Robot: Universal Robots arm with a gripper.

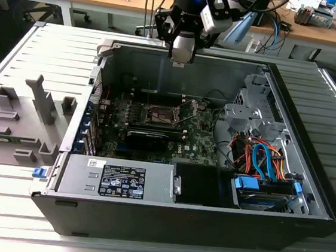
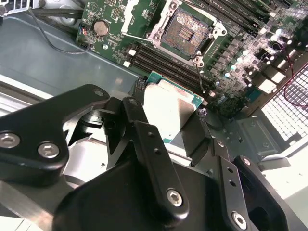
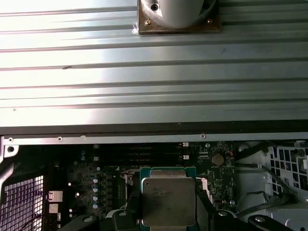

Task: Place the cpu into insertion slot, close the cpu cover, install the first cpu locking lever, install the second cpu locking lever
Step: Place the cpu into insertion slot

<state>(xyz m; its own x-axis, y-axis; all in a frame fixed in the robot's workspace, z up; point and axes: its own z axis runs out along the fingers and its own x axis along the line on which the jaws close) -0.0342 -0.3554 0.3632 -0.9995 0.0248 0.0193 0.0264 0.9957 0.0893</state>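
Fingers (image 2: pixel 132 113) of the gripper (image 2: pixel 168 103) are pinching the cpu (image 2: pixel 169 109) by two opposite edges. Its silver-grey top and thin green rim are showing in both wrist views, and the chip is hanging in the air, touching nothing but the gripper.

In the exterior view the gripper (image 1: pixel 181 56) is hovering over the far wall of the open computer case (image 1: pixel 305 194), at about twelve o'clock from the insertion slot (image 1: pixel 160 114) and well apart from it. In the second wrist view the insertion slot (image 2: pixel 185 31) is lying uncovered on the green motherboard (image 2: pixel 231 48), with its dark centre exposed.

Seen from the exterior view, a bank of black memory slots (image 1: pixel 149 137) is sitting just beside the slot at six o'clock. Blue and orange cables (image 1: pixel 260 160) are bunching at about four o'clock. The case is resting on a ribbed grey table (image 1: pixel 4 199).
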